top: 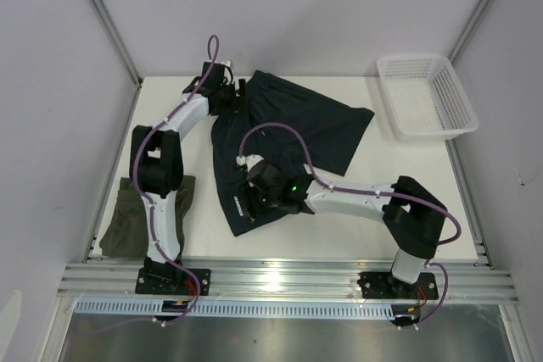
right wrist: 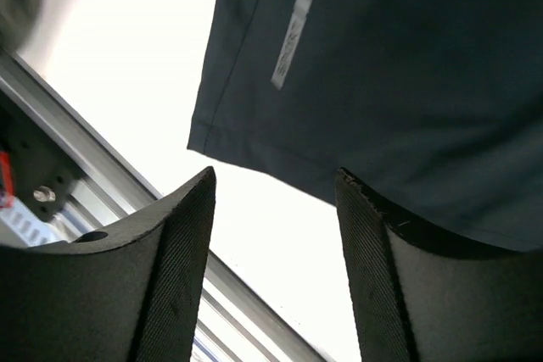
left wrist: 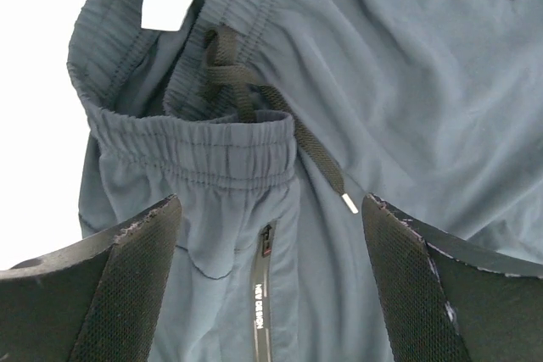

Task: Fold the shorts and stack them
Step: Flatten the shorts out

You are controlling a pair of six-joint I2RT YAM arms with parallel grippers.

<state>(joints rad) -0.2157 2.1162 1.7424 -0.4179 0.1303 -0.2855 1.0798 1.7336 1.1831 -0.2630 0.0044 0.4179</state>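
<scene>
The dark navy-teal shorts (top: pixel 288 129) lie spread out across the middle of the table. My left gripper (top: pixel 231 92) is open over their waistband at the far left. In the left wrist view the elastic waistband (left wrist: pixel 199 137), black drawstring and a zip pocket lie between the open fingers (left wrist: pixel 127 286). My right gripper (top: pixel 257 199) is open and empty over the near leg hem. In the right wrist view the hem (right wrist: pixel 254 154) lies just beyond the fingertips (right wrist: pixel 182 235). The olive-green shorts (top: pixel 127 218) lie folded at the near left edge, partly behind the left arm.
A white plastic mesh basket (top: pixel 454 103) stands at the far right corner. The metal rail (top: pixel 280 281) runs along the table's near edge and shows in the right wrist view (right wrist: pixel 76 184). Grey walls close in on the left, back and right.
</scene>
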